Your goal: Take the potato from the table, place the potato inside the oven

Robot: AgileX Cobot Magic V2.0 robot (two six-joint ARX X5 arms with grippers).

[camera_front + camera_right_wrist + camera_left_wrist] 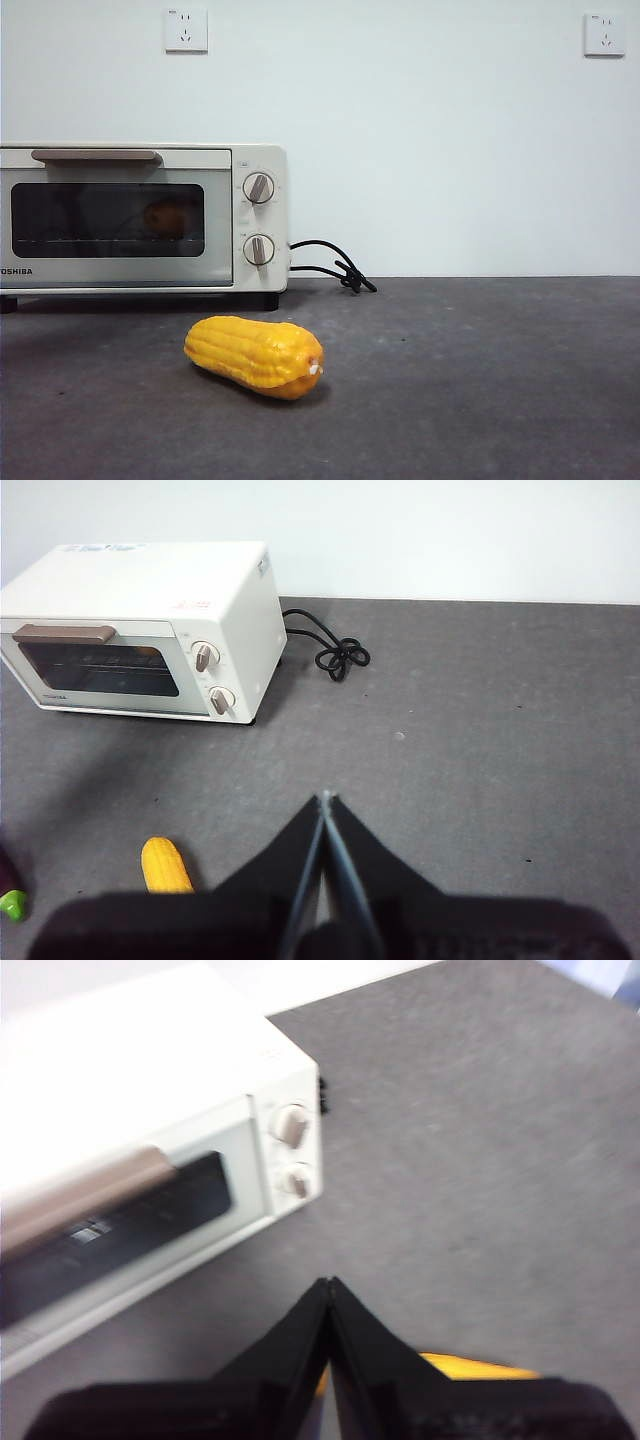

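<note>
Dark grey table (480,380): potato (165,219) behind closed door of oven (140,218); corn cob (255,356) in front. Left gripper (329,1285) and right gripper (324,800) raised, jaws together, empty.

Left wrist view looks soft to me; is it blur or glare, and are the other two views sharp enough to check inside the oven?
Left wrist view: motion-blurred, the oven top washed out white. Front view: sharp; an orange shape, probably the potato, shows dimly behind the dark glass. Right wrist view: sharp, evenly lit, the corn crisp, the oven interior too small to read.
</note>
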